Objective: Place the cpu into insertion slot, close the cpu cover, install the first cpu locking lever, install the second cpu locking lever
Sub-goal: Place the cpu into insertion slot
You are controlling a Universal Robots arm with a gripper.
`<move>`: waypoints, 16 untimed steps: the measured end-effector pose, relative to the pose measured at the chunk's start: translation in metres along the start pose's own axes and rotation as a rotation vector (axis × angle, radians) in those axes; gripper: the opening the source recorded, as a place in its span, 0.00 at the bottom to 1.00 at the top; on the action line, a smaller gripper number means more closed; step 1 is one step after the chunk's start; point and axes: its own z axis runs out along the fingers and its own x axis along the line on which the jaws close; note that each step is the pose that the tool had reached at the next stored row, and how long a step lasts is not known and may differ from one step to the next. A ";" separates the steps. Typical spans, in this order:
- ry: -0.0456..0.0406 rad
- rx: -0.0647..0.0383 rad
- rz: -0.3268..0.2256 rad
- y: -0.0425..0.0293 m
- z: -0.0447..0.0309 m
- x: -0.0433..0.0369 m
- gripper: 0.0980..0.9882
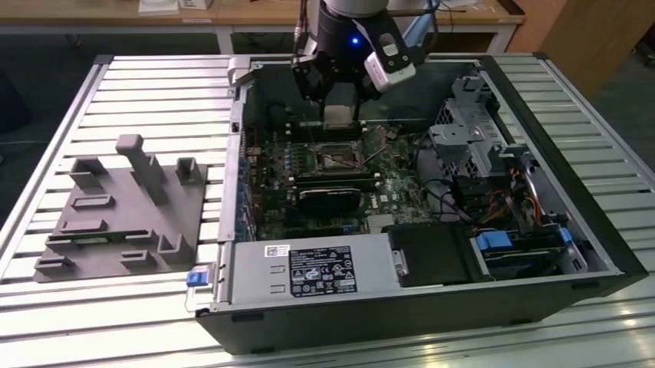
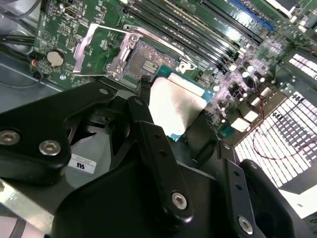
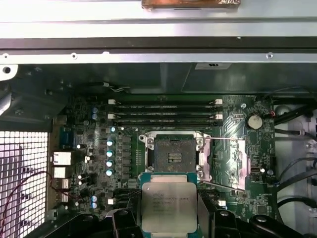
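"Pincer first; wide or narrow?"
"Closed on the cpu; a finger against each of two opposite edges."
"Which way does the chip face?"
"Flat, grey metal face up; square, so no long axis; its edges run parallel to the rim of the insertion slot, just ahead of the pincer, apart from the chip, cover standing open."
"Further out?"
"Green motherboard beneath; open computer case around; slatted metal table under that, grey moulded fixture well aside; wooden benches behind."
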 end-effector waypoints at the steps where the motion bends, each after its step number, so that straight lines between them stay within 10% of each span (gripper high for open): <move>1: 0.0002 0.000 0.000 0.0001 0.0017 -0.0001 0.49; 16: 0.0054 0.000 0.000 0.0013 0.0259 -0.0078 0.49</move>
